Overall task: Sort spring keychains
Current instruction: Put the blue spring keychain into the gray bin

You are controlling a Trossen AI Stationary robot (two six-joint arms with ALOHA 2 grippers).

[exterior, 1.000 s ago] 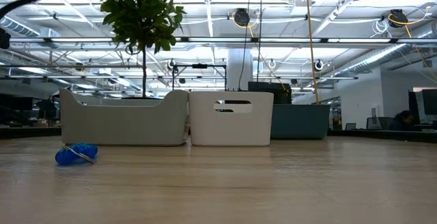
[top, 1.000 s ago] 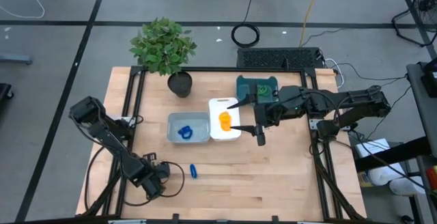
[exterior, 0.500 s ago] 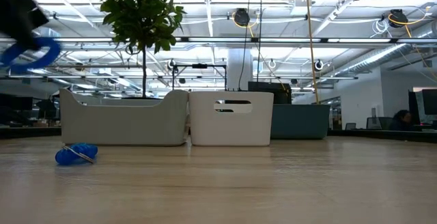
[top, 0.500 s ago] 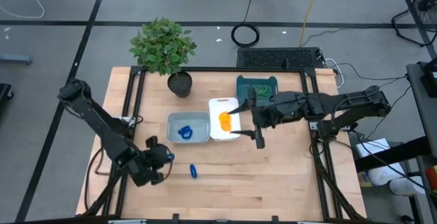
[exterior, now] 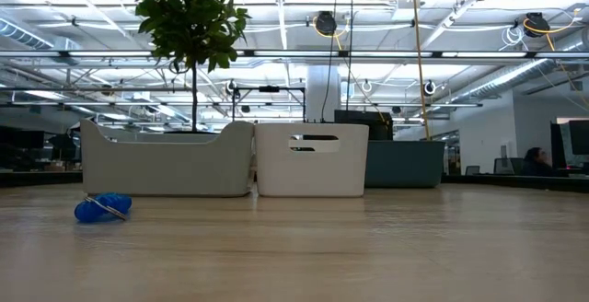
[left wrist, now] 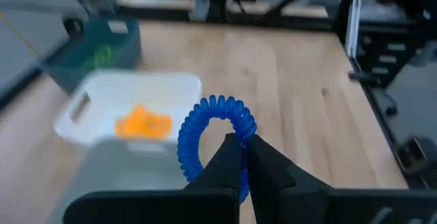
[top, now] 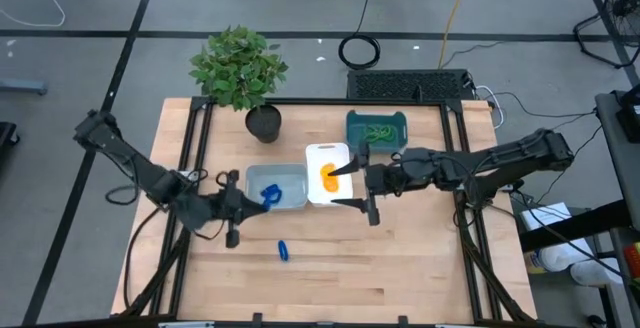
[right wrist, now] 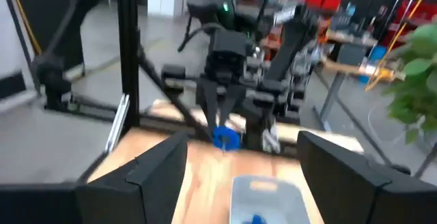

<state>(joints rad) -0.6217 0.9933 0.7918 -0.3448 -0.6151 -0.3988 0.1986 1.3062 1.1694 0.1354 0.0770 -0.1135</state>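
My left gripper (top: 258, 198) is shut on a blue spring keychain (left wrist: 217, 132), high above the table beside the left end of the grey tray (top: 277, 186). That tray holds another blue keychain (top: 270, 194). Next to it, the white tray (top: 318, 154) holds orange keychains (top: 329, 176), and the green tray (top: 377, 128) holds green ones. One more blue keychain (top: 283, 251) lies loose on the table near the front. My right gripper (top: 342, 187) hangs open over the white tray's right side, touching nothing. My left gripper pinches the blue loop's coil at one spot (left wrist: 234, 136) between its two shut fingers. The fingers come from the table's left, slanting slightly down. The rest of the loop stands out past the fingertips, lifted clear of table and trays.
A potted plant (top: 240, 68) stands at the table's far left. A black cable coil (top: 360, 51) lies on the floor beyond the table. The table's near half is bare wood around the loose blue keychain (exterior: 101, 207).
My left gripper has risen from low at the table's front left, gone toward the far edge and the grey tray, and tipped from pointing down to nearly level. The blue keychain has gone up with it. My right gripper has sunk a little over the white tray.
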